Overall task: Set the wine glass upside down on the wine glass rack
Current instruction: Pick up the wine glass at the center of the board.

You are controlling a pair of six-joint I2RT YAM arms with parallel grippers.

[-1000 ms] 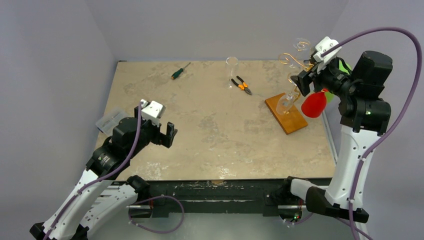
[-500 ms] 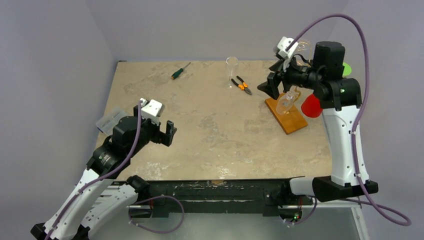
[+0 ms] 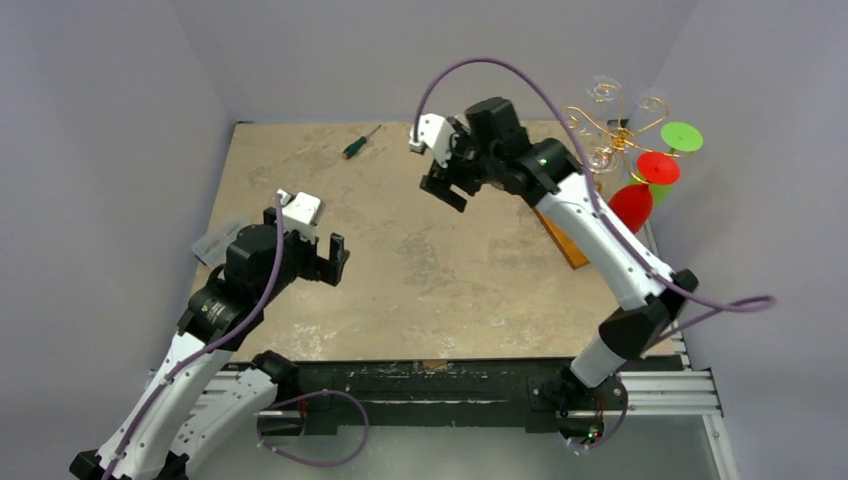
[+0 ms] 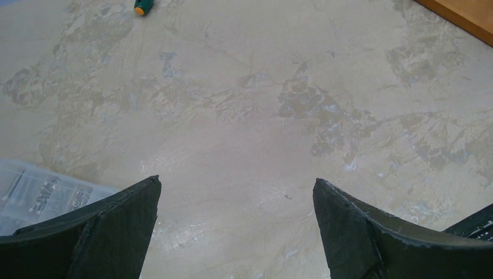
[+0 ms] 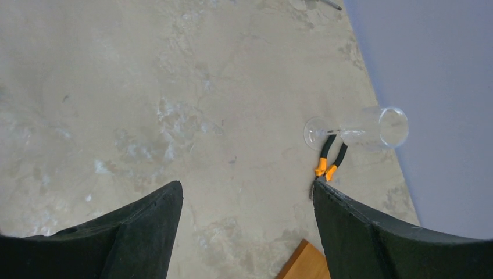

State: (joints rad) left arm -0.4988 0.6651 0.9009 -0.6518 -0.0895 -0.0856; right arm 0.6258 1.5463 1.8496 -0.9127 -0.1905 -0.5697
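Note:
A clear wine glass (image 5: 360, 129) stands on the table by the back wall, ahead and to the right of my right gripper (image 5: 245, 185). That gripper is open with nothing between its fingers. From above, the right gripper (image 3: 443, 188) hovers over the back middle of the table, and its arm hides the glass. The wine glass rack (image 3: 598, 128), gold wire on an orange-brown base (image 5: 305, 261), stands at the back right. My left gripper (image 4: 235, 181) is open over bare table at the near left (image 3: 335, 262).
Orange-handled pliers (image 5: 328, 163) lie right beside the glass's foot. A green-handled screwdriver (image 3: 360, 142) lies at the back left. A clear plastic box (image 3: 215, 243) sits at the left edge. Red (image 3: 630, 208) and green (image 3: 682, 136) glasses cluster by the rack.
My right arm has swung left from the rack to the back middle of the table, and its jaws have opened a little wider. The left arm has barely moved.

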